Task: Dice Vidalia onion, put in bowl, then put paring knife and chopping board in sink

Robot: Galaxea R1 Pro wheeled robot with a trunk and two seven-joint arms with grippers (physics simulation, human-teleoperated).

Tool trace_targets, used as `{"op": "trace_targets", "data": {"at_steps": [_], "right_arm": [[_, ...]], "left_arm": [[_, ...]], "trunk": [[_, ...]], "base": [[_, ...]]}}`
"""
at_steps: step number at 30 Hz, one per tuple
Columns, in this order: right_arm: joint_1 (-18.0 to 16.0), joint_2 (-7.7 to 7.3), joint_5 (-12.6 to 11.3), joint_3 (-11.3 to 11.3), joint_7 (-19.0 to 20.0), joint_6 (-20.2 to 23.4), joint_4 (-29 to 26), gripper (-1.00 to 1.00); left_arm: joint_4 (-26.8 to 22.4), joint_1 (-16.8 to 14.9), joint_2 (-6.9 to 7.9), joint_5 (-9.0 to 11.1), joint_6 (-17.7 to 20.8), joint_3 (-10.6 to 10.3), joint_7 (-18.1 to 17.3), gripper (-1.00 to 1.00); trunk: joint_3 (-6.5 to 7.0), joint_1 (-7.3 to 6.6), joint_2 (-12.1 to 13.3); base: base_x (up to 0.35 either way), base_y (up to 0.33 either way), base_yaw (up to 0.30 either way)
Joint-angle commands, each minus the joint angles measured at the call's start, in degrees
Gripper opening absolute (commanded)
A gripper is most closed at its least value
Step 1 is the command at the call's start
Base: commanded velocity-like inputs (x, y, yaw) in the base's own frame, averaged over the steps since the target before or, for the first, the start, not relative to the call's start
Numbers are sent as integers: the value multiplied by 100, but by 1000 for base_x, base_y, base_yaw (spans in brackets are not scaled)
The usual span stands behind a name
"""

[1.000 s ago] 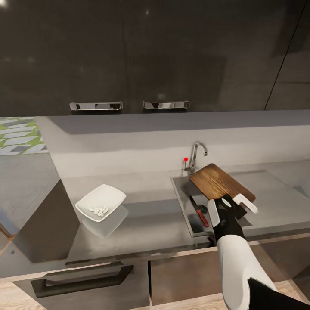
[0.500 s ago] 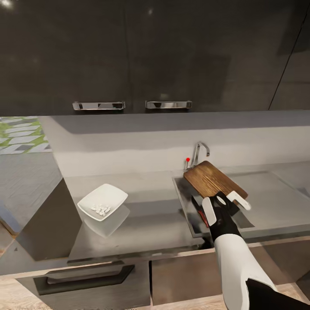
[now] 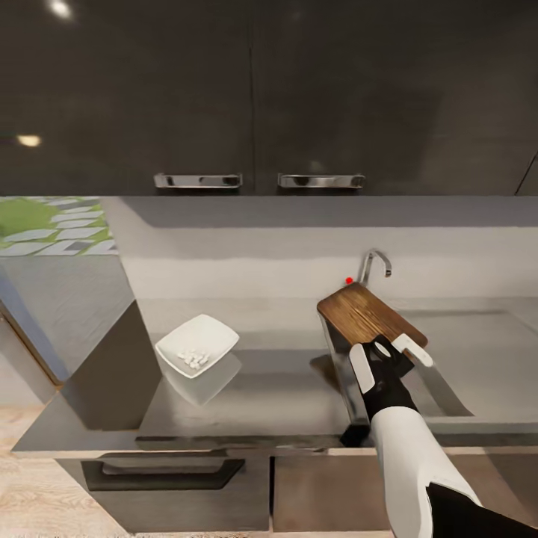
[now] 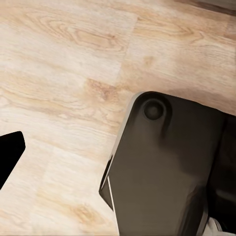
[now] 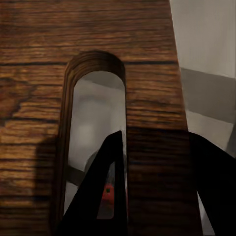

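Right gripper (image 3: 390,360) clamps the chopping board (image 3: 368,317) at its slot-handle end, one finger through the oval slot (image 5: 93,132), board tilted over the sink (image 3: 448,373). Through the slot a bit of red shows, likely the paring knife (image 5: 109,191) down in the basin. White bowl (image 3: 197,345) sits on the countertop (image 3: 276,388) left of the sink, holding diced onion (image 3: 193,359) cubes. Left gripper's finger state: cannot tell; its wrist view shows wood floor (image 4: 64,73).
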Motion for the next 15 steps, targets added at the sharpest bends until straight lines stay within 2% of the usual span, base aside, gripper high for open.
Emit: {"op": "trace_targets", "data": {"at_steps": [1,5,8,9,11,13,15], "right_arm": [[-5,4,5,-9,-6,21,1,-100],[-5,4,-5,-22,-5,21,32,-100],[-5,4,-235,-71,-22,19,30,-100],[-5,4,-440,-146,-122,14,27,-100],[-5,4,-659,-316,-415,-10,22,-100],[-5,4,-756,-471,-717,-157,17,-100],[-5,4,-803,-561,-987,-500,15,-100]], "left_arm": [[-11,2,4,11,-7,-49,57,100],[-12,2,5,11,-7,-49,57,100],[-13,2,4,11,-7,-49,57,100],[-12,2,3,11,-7,-49,57,100],[-12,2,4,11,-7,-49,57,100],[-14,2,3,11,-7,-49,57,100],[-12,2,2,11,-7,-49,57,100]], "trunk": [[-14,4,-12],[-27,4,-12],[-31,4,-12],[-31,4,-12],[-32,4,-12],[-32,4,-12],[-32,4,-12]], "base": [[0,-1,159],[0,0,126],[0,0,54],[0,0,17],[0,0,9],[0,0,4],[0,0,1]]}}
